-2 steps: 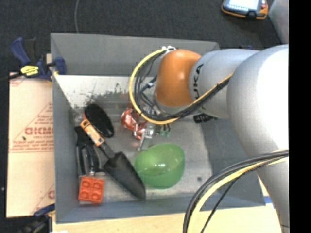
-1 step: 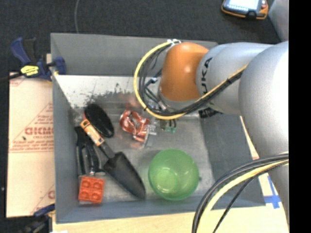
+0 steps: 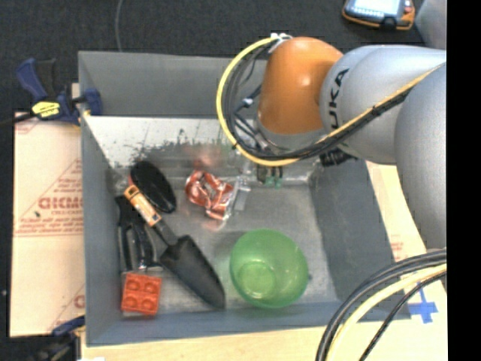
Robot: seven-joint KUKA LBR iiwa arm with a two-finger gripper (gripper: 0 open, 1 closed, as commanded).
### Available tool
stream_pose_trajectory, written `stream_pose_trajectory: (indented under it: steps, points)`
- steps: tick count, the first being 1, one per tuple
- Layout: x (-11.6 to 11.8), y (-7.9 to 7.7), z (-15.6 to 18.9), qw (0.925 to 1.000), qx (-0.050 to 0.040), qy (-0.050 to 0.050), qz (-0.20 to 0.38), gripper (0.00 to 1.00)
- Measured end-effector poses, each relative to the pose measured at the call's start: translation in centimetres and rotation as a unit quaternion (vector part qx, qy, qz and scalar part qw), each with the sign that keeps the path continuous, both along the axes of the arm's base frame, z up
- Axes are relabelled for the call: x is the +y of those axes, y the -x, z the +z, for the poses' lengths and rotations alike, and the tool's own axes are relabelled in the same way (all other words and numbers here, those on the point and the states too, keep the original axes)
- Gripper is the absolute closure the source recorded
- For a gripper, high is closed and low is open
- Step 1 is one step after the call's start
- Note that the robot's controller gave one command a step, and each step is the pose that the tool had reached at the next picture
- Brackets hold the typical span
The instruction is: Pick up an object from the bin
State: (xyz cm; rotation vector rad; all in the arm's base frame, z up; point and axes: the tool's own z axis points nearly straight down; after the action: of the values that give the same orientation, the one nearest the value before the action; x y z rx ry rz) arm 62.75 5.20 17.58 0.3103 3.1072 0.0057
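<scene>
Hanging low in the grey metal bin point(image 3: 340, 224), the hand point(image 3: 246, 186) is just beside the crumpled red shiny foil wrapper point(image 3: 207, 192) lying near the bin's middle, so the pick seems not yet done; released or clenched, I cannot tell.

1. A single camera looks down on the bin point(image 3: 150, 89) from above, tilted a little rather than straight overhead.
2. The tilt shows the inner faces of the bin's far and left walls, so the camera seems to sit slightly toward the bin's near side.
3. It is close enough that all four walls fit in frame, with a band of dark floor point(image 3: 188, 13) beyond the far wall.
4. The arm point(image 3: 376, 89) enters from the bin's right and covers its far right corner.
</scene>
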Motion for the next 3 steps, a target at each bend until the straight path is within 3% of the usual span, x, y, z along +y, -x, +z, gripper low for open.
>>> stream_pose_trajectory:
  steps: [1,2,3]
  points:
    - [-0.8,0.2,-4.9,1.0000,0.0043,0.001,0.003,0.00]
    - [3.2,6.5,-5.9,1.0000,-0.0031,-0.001,0.001,0.00]
    - [-0.4,2.0,-8.3,0.9993,-0.0040,0.000,-0.038,0.00]
